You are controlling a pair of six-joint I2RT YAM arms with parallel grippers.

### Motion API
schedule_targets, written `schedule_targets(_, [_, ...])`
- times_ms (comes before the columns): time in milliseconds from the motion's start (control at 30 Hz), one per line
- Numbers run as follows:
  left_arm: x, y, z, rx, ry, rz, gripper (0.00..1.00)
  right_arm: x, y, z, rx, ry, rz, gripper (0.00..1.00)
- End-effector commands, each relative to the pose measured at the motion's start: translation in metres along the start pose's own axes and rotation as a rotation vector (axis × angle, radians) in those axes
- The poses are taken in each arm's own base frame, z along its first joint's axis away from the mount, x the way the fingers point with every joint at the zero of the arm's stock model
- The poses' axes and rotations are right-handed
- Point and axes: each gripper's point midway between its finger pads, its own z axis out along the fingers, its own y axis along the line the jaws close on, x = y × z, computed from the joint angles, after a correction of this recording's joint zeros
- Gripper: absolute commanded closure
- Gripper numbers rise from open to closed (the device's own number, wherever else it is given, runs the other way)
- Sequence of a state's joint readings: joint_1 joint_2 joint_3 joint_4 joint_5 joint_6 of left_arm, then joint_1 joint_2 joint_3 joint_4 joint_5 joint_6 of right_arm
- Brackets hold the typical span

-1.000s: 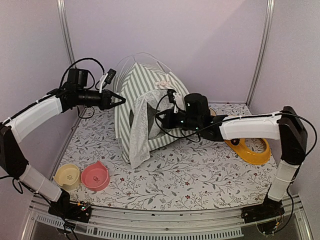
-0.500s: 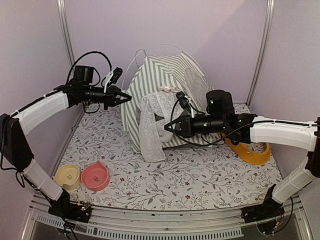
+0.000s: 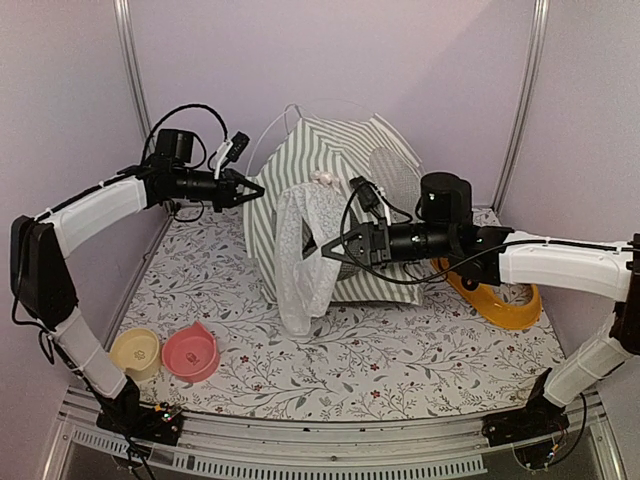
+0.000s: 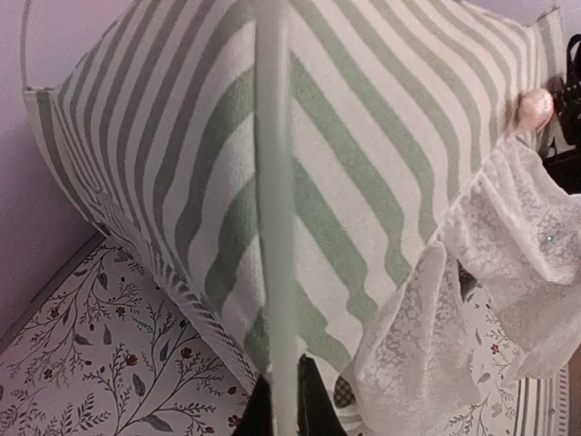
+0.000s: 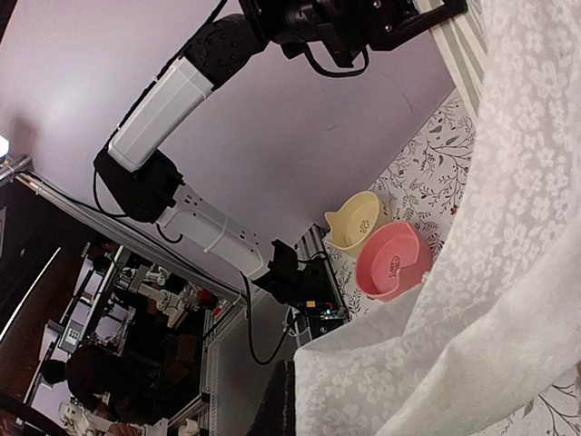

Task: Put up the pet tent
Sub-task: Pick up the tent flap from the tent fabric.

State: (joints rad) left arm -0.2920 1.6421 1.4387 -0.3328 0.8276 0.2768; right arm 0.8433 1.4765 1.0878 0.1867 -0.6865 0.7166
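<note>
**Lilac walls, flowered tabletop, tent gripped from two sides**

Lilac walls close in a flowered tabletop [image 3: 380,365]. The pet tent [image 3: 340,180] stands toward 12 o'clock, near the back wall.

The left gripper [image 3: 260,187] reaches it from 9 o'clock. Its jaws are together on a thin white pole [image 4: 275,182], which is blurred in the wrist view and hides most of the fingertips.

The right gripper [image 3: 322,251] comes from 3 o'clock, jaws together at the lace curtain [image 3: 300,270]. The lace covers the fingers, so the exact grip is hard to see.

An orange dish [image 3: 505,305] at 3 o'clock is partly hidden behind the right arm. A pink bowl [image 3: 190,352] and a yellow bowl [image 3: 135,352] sit touching at 8 o'clock.
</note>
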Motion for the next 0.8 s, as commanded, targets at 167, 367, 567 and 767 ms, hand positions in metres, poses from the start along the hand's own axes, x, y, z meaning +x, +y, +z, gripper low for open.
schedule_targets(167, [0.029, 0.06, 0.006, -0.321, 0.075, -0.215, 1.0, 0.01, 0.022, 0.05, -0.083, 0.036, -0.058, 1.0])
schedule_targets(367, [0.045, 0.046, 0.004, -0.246, 0.145, -0.091, 1.0, -0.029, 0.072, 0.003, -0.112, -0.091, -0.23, 1.0])
schedule_targets(567, [0.049, 0.049, 0.003, -0.255, 0.211, -0.081, 1.0, -0.058, 0.117, -0.027, -0.252, -0.128, -0.249, 0.99])
schedule_targets(767, [0.059, 0.042, 0.004, -0.283, 0.283, -0.043, 1.0, -0.087, 0.083, -0.066, -0.12, -0.233, -0.218, 0.95])
